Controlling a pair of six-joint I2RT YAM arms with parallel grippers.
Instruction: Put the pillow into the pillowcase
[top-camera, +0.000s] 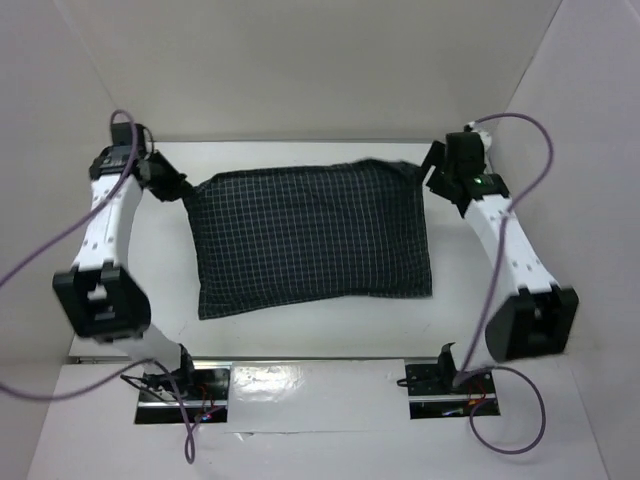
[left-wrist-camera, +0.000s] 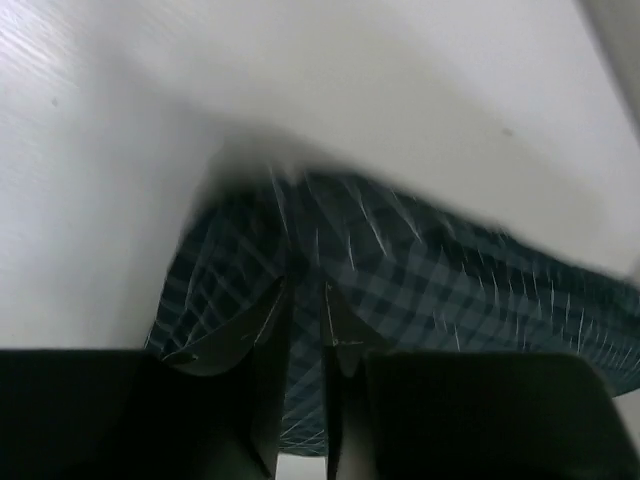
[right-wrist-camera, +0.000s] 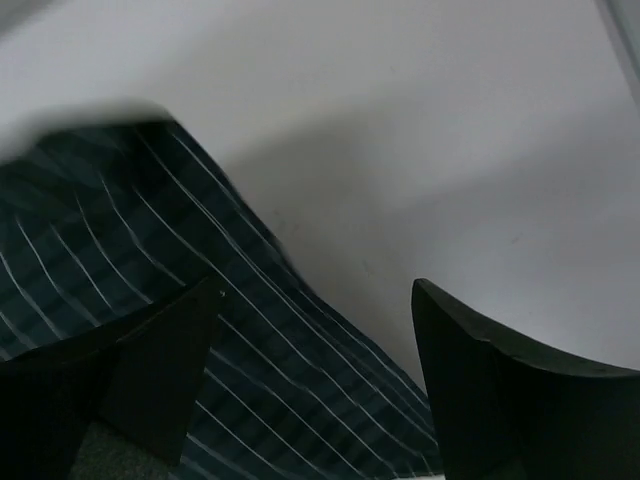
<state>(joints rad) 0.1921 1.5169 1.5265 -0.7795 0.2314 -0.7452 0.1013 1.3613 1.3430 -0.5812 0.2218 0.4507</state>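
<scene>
The dark checked pillowcase (top-camera: 310, 238) is spread out thin in the middle of the white table; the pillow does not show anywhere. My left gripper (top-camera: 183, 189) is at the case's far left corner, its jaws shut on a fold of the checked fabric (left-wrist-camera: 305, 290). My right gripper (top-camera: 432, 172) is at the far right corner, jaws wide open and empty, with the cloth's edge (right-wrist-camera: 250, 330) lying between and under the fingers, untouched.
White walls enclose the table on the left, back and right, close behind both grippers. The arm bases (top-camera: 180, 385) and cables sit at the near edge.
</scene>
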